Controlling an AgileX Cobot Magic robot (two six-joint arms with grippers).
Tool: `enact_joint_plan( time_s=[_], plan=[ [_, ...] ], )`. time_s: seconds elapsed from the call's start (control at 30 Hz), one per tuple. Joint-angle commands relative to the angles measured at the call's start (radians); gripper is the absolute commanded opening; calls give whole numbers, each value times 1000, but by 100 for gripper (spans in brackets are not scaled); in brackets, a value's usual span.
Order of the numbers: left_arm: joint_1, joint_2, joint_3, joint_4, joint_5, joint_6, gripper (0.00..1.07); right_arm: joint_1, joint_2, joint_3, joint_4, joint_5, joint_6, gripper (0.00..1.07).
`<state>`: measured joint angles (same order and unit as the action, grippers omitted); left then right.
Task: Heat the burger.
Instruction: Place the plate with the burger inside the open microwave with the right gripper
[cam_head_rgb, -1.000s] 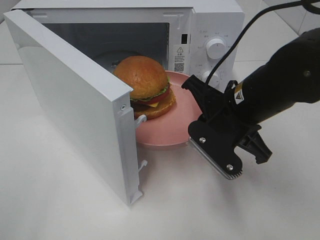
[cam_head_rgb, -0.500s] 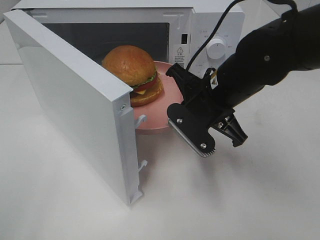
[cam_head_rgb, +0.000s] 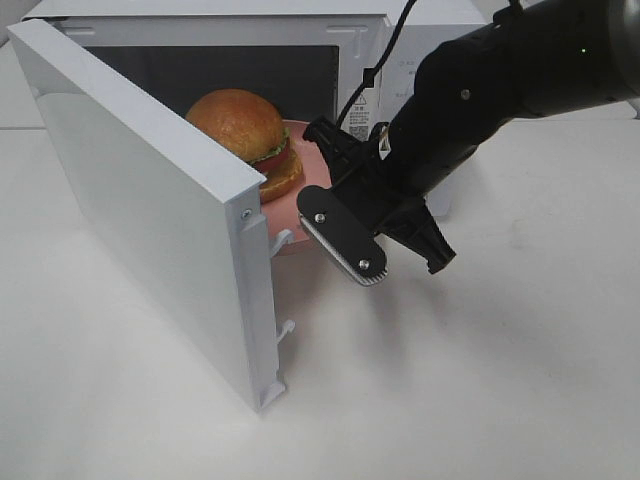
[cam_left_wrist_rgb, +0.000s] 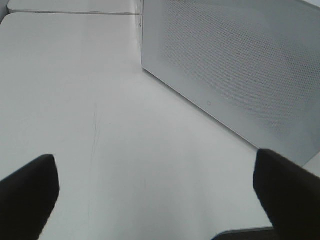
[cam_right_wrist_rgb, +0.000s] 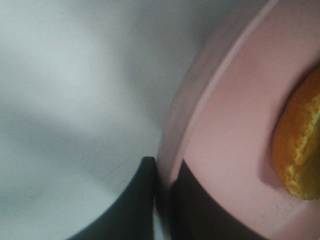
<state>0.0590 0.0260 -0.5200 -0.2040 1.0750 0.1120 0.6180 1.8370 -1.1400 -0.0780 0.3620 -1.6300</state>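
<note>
The right gripper (cam_right_wrist_rgb: 167, 195) is clenched on the rim of the pink plate (cam_head_rgb: 296, 205). One finger (cam_right_wrist_rgb: 137, 205) presses against the outer side of the rim and the other lies on the upper face, so the rim is pinched between them. The burger (cam_head_rgb: 243, 135) sits on this plate, a little beyond the fingertips and toward the far part of the plate, and it does not touch them. Seen from the high camera, burger and plate are at the mouth of the microwave (cam_head_rgb: 200, 28), ahead of the right fingers. The open door (cam_head_rgb: 150, 220) stands just beside these fingers, on their left, and hides the left part of the plate.

The left gripper (cam_left_wrist_rgb: 157, 200) is released, with its two fingers wide apart. Between them is only the bare white table (cam_head_rgb: 480, 380). Ahead of these fingers and off to one side stands a white perforated panel. It is probably the outer face of the door, but the view is too narrow to be sure.
</note>
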Motion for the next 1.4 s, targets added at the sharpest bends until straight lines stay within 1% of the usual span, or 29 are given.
enact_joint_plan(
  time_s=[0.03, 0.07, 0.1, 0.3, 0.47, 0.57, 0.6, 0.67, 0.83, 0.87, 0.97, 1.03, 1.1, 1.2, 1.23, 1.27, 1.3, 1.37, 1.4],
  plan=[
    [5, -2, 4, -10, -3, 3, 98, -4, 10, -52, 4, -45, 36, 0],
    [5, -2, 4, -10, -3, 3, 98, -4, 10, -52, 4, -45, 36, 0],
    [5, -2, 4, -10, -3, 3, 98, -4, 24, -77, 4, -37, 44, 0],
    [5, -2, 4, -10, -3, 3, 98, -4, 63, -135, 5, -25, 57, 0],
    [5, -2, 4, -10, -3, 3, 98, -4, 106, -205, 5, -23, 84, 0],
    [5, -2, 4, -10, -3, 3, 98, -4, 121, -223, 5, -20, 84, 0],
    [5, -2, 4, -10, -3, 3, 98, -4, 138, -248, 5, -5, 89, 0],
    [5, -2, 4, -10, -3, 3, 98, -4, 147, -261, 3, 0, 97, 0],
    [5, -2, 4, -10, -3, 3, 98, -4, 199, -334, 1, 2, 126, 0],
    [5, -2, 4, -10, -3, 3, 98, -4, 199, -334, 1, 2, 126, 0],
    [5, -2, 4, -10, -3, 3, 98, -4, 237, -386, 1, 11, 133, 0],
    [5, -2, 4, -9, -3, 3, 98, -4, 244, -396, 1, 15, 133, 0],
    [5, -2, 4, -9, -3, 3, 98, -4, 284, -451, -4, 32, 164, 0],
    [5, -2, 4, -9, -3, 3, 98, -4, 293, -464, -9, 38, 175, 0],
    [5, -2, 4, -9, -3, 3, 98, -4, 315, -502, -26, 53, 201, 0],
    [5, -2, 4, -9, -3, 3, 98, -4, 315, -502, -26, 53, 201, 0],
    [5, -2, 4, -9, -3, 3, 98, -4, 334, -532, -33, 60, 220, 0],
    [5, -2, 4, -9, -3, 3, 98, -4, 343, -542, -33, 60, 224, 0],
    [5, -2, 4, -9, -3, 3, 98, -4, 359, -564, -33, 63, 226, 0]
  ],
)
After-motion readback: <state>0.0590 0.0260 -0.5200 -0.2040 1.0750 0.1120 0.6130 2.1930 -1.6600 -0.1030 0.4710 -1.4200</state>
